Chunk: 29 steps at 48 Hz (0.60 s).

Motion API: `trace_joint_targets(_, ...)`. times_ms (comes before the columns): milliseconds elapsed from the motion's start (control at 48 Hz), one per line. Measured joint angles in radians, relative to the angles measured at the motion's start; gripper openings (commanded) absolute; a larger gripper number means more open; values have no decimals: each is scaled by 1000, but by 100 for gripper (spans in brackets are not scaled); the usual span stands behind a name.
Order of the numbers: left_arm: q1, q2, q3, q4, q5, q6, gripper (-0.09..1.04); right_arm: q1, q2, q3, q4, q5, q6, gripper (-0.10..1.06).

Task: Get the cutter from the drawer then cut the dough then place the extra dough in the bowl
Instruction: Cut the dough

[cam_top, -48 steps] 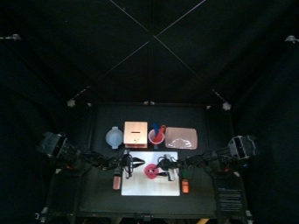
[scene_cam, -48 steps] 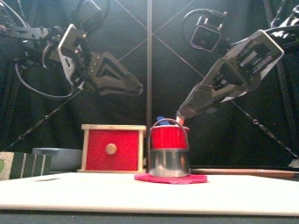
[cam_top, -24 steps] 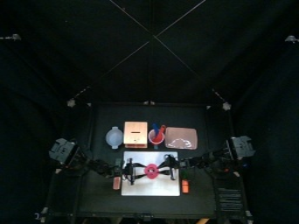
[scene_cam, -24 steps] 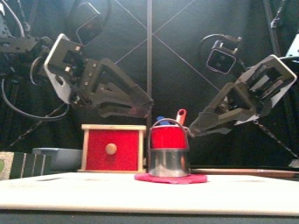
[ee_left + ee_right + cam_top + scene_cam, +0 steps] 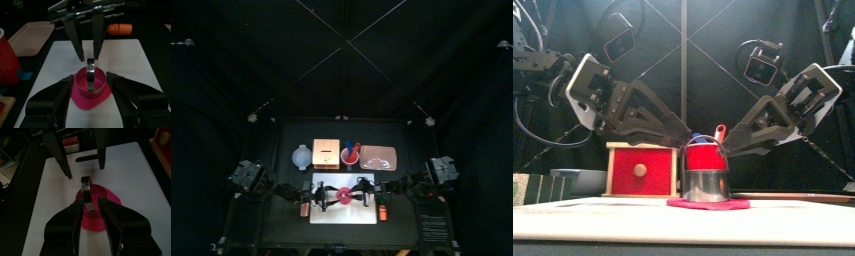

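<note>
Pink dough [image 5: 342, 197] on white cutting board [image 5: 342, 214]

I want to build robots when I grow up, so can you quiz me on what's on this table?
1. True or false: the metal cutter stands on the pink dough.
2. What colour is the drawer front of the wooden box? A) blue B) red C) green
3. Fill in the gap: the left gripper has its fingers ____ (open or shut), one on each side of the cutter.

Key: 1 true; 2 B; 3 open.
</note>
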Motion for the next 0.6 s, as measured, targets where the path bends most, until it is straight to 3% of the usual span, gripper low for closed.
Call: trace_joint_targets(604, 34, 12, -28, 38, 15, 3, 87, 0, 3, -26, 2, 100, 3, 68)
